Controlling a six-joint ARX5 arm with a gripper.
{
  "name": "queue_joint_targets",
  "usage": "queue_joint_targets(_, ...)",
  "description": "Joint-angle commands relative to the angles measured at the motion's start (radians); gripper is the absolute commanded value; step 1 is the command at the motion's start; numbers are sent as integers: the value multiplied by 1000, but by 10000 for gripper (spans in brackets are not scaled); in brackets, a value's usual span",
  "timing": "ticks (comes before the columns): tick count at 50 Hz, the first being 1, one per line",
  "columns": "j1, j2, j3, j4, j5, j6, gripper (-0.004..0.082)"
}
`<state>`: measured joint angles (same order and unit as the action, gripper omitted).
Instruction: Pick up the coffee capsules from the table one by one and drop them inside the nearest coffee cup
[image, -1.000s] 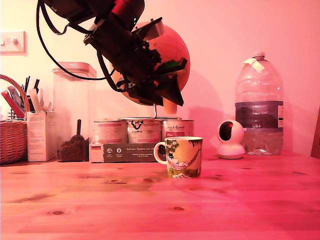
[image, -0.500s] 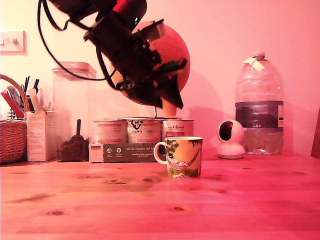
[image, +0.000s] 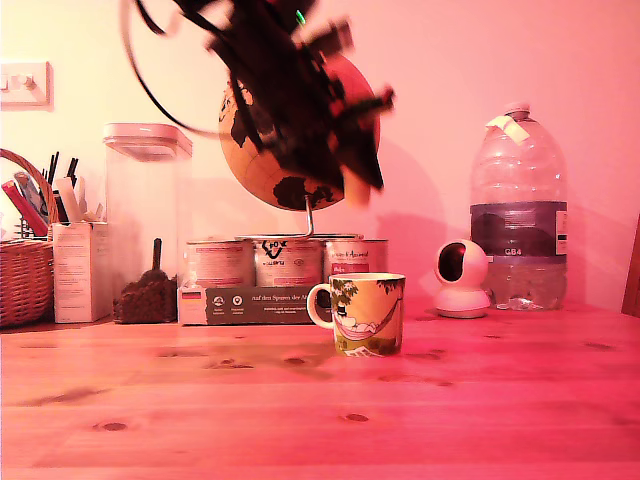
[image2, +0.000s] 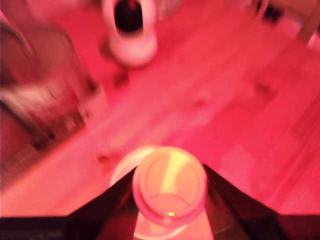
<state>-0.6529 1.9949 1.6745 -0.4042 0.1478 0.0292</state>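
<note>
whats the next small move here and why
Probably lower the end effector straight down toward the coffee cup. It holds the coffee capsule high above the cup's mouth, roughly in line with it, and a drop from there could bounce out.

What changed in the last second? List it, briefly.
The gripper, shut on the coffee capsule, swung up and toward the exterior view's right, ending above the coffee cup. Nothing was released. The cup, tins, globe, bottle and table stayed put.
</note>
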Motion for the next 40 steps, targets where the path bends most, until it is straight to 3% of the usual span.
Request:
queue_joint_targets(1,-3,40,32,-17,1,-2,269)
queue_joint_targets(20,1,157,164,-131,1,-3,269)
queue_joint_targets(40,13,210,174,-157,1,-2,269)
